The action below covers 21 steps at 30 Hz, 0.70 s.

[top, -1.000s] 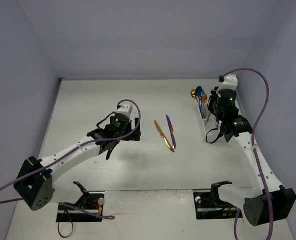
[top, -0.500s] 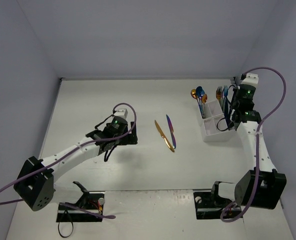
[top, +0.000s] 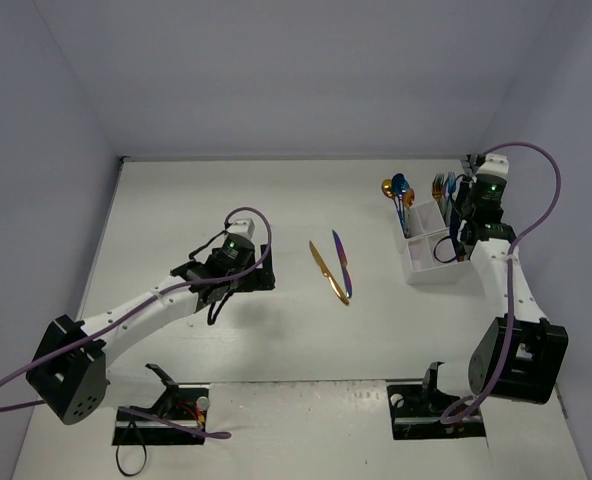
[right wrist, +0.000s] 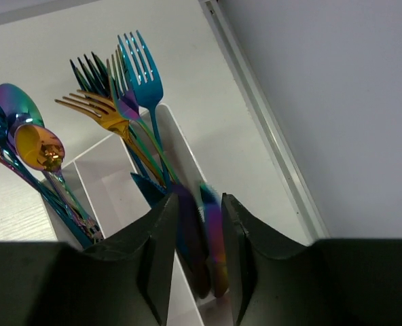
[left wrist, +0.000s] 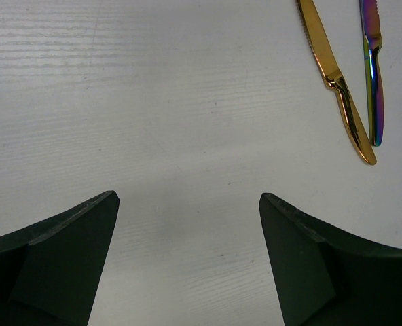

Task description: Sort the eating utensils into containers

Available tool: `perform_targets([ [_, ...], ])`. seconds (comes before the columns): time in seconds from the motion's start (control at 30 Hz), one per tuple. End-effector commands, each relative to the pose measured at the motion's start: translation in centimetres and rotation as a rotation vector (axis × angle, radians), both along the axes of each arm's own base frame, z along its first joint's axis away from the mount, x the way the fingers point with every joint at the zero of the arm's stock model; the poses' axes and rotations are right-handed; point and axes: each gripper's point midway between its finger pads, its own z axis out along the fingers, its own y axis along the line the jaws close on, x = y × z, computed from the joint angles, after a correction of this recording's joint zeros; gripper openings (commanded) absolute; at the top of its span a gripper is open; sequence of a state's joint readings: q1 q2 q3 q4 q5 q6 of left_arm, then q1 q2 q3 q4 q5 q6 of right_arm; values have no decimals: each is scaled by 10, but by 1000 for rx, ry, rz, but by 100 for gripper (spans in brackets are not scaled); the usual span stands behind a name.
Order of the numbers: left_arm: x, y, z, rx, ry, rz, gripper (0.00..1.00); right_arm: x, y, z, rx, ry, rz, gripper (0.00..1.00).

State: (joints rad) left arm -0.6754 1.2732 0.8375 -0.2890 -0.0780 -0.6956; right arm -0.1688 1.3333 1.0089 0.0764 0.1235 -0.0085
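The table (top: 176,200) was white, with pale purple walls (top: 276,80) around it. The left gripper (left wrist: 187,198) hung low over it, fingers spread wide, holding nothing. Just past it lay a gold knife (left wrist: 337,81) and a rainbow knife (left wrist: 373,75), side by side. Far on the right stood the white caddy (right wrist: 102,159), spoons (right wrist: 24,136) in one box and forks (right wrist: 136,68) in another. The right gripper (right wrist: 199,198) sat over it, fingers close, with two shiny knives (right wrist: 211,238) between them. I could not tell if it squeezed them.
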Motion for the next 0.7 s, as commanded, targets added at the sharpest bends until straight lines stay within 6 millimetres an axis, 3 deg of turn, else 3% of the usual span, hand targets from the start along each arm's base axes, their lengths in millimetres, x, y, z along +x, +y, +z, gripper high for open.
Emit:
perform_targets([
  [0.0,12,-5,22,-37,-54,5,82,10,14,28,34,-120,37,38],
  [0.13,18,-2,30,-15,-75,-4,82,9,45,40,46,-127,113,48],
  [0.37,38,22,54,18,-143,16,82,-5,164,27,83,0,443,57],
  [0.53,47,48,72,66,-207,7,82,-35,242,-15,59,215,700,58],
  [0.67,50,76,86,100,-257,33,82,-61,279,-57,65,372,812,58],
])
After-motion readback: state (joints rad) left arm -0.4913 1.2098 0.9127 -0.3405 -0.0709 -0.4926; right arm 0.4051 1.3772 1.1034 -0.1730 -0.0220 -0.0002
